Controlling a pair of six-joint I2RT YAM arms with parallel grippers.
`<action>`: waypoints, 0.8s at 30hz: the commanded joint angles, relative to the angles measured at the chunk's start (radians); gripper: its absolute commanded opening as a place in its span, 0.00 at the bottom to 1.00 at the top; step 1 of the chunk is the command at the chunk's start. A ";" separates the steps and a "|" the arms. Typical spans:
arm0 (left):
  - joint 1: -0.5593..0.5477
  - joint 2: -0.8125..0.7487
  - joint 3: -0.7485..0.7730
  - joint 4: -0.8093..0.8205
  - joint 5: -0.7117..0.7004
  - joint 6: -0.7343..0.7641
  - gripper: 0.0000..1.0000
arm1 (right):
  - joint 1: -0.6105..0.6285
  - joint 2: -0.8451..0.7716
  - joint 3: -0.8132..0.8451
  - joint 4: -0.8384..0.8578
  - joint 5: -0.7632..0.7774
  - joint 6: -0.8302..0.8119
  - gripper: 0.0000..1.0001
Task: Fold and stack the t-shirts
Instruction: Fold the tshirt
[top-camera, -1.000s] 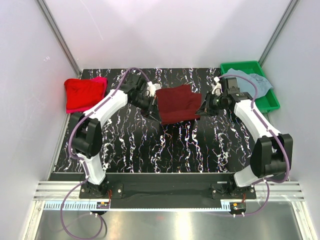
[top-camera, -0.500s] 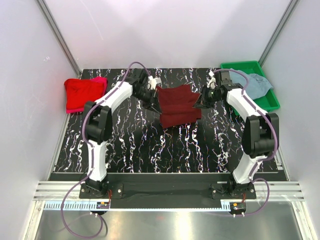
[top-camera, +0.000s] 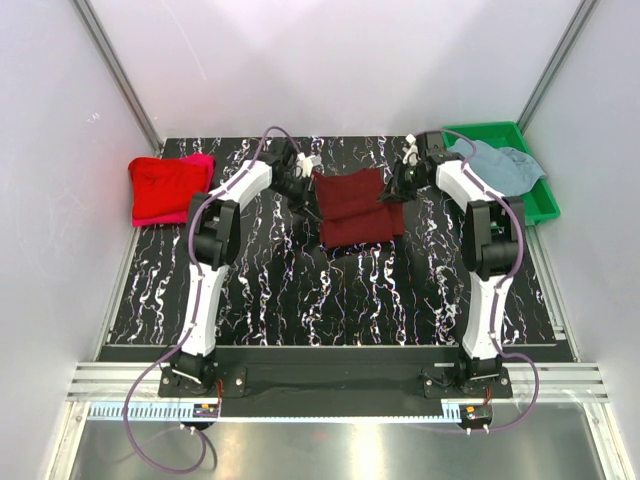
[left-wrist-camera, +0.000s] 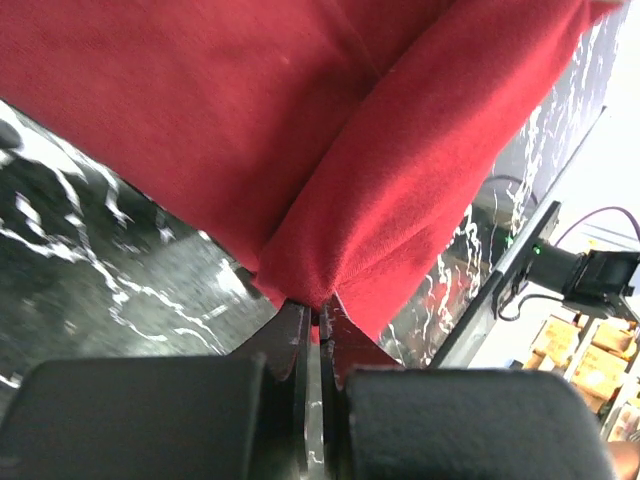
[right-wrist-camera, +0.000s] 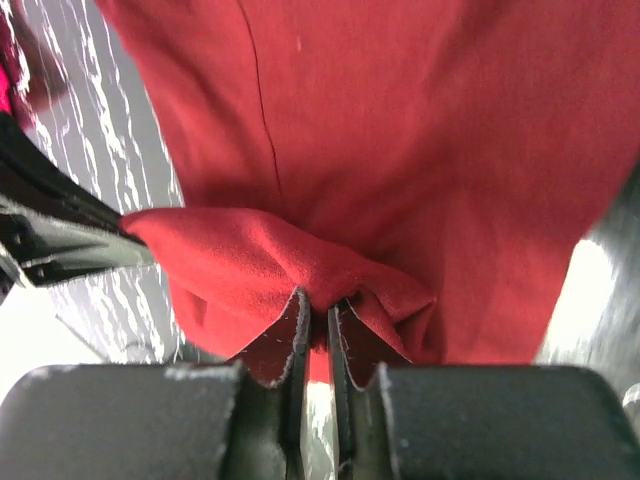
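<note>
The dark maroon cloth t-shirt (top-camera: 357, 210) spans between both arms, its width running left to right. The left gripper (top-camera: 306, 187) and the right gripper (top-camera: 392, 194) each pinch one side of it, about midway between its near and far edges.

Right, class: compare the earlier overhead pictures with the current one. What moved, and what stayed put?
The left hand and right hand, each pinching a side of the maroon shirt, moved toward the far edge of the table, arms stretching out. Nothing was released. The red shirt, grey-blue shirt and green tray stayed put.
</note>
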 joint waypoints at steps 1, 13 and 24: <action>0.015 0.022 0.102 0.048 0.020 -0.003 0.00 | -0.010 0.059 0.127 0.028 0.012 -0.016 0.00; 0.060 0.138 0.310 0.215 -0.067 -0.031 0.00 | -0.010 0.199 0.299 0.070 0.033 -0.016 0.00; 0.058 -0.009 0.174 0.251 0.045 -0.072 0.00 | -0.021 0.137 0.331 0.047 -0.014 0.039 0.00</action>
